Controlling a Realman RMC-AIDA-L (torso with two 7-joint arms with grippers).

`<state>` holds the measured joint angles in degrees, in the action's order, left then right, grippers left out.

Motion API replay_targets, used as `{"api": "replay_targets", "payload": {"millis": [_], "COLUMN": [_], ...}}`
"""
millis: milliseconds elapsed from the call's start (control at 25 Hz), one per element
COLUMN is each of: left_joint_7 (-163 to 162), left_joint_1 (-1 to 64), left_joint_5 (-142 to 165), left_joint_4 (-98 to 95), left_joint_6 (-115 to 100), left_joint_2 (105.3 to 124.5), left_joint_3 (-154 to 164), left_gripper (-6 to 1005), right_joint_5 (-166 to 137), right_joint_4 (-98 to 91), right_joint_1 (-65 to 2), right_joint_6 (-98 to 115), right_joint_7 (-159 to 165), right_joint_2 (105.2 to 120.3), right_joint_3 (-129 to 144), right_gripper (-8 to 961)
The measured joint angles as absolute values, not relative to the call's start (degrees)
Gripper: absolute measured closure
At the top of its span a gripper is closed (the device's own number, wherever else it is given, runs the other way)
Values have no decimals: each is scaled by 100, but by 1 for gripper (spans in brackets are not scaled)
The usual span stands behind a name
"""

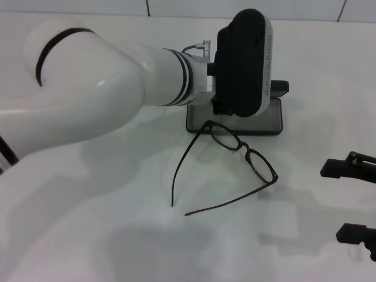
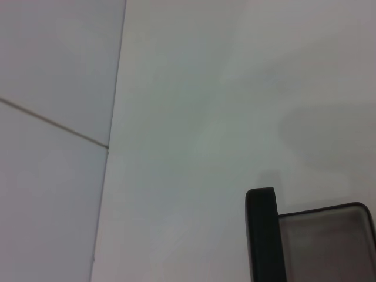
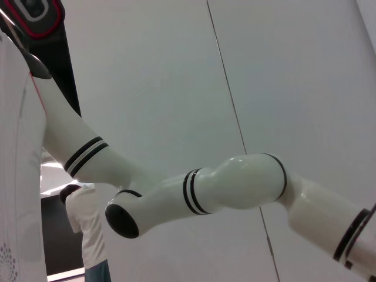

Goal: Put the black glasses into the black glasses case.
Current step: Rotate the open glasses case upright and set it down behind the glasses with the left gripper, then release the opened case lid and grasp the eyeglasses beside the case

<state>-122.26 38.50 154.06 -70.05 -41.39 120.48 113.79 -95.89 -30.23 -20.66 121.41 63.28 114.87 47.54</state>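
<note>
The black glasses lie unfolded on the white table, lenses toward the case and temple arms pointing toward me. The black glasses case lies open just behind them, grey lining up. In the left wrist view its lid stands upright beside the grey tray. My left arm reaches across, and its black and white wrist housing hangs over the case and hides most of it. Its fingers are hidden. My right gripper is open and empty at the right edge, to the right of the glasses.
The white table spreads around the glasses. A white tiled wall stands behind the table. My left forearm spans the left half of the head view above the table.
</note>
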Motion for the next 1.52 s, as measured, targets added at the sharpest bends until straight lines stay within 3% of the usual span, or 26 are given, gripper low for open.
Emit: {"api": "replay_targets", "payload": {"millis": [880,1000,1240,1320,1440,1520], "left_joint_7": [-12745,-12742,-12660,-12459,-11873,-11523], "left_joint_1": [3957,3773,2880,2542,2114,1870], "left_joint_5": [15439,15431,15092,14439,12751,11333], "left_joint_4": [-7096,-7561,-9336,-9899,-10305,-10354], "left_joint_6": [-4199,-4326,-4636,-4638,-4821,-5148], "left_joint_2": [12027,12011,11997,11994,11979,11972], "left_joint_3": [11449,11374,10899,10547,9802,9184], "left_gripper": [715,681,548,549,551,553], "right_joint_5": [-9591,-9625,-9714,-10078,-10978,-11357], "right_joint_4": [-2973,-3030,-4023,-4846,-6332,-7119], "right_joint_1": [-1984,-1968,-2006,-2039,-2128,-2185], "right_joint_6": [12031,11693,10910,10757,10472,10162], "right_joint_7": [6346,6566,8027,8859,10179,11110], "right_joint_2": [11482,11470,11310,11356,11560,11578], "right_joint_3": [4739,4656,4685,4749,5028,5603], "right_gripper": [157,161,168,171,174,177]}}
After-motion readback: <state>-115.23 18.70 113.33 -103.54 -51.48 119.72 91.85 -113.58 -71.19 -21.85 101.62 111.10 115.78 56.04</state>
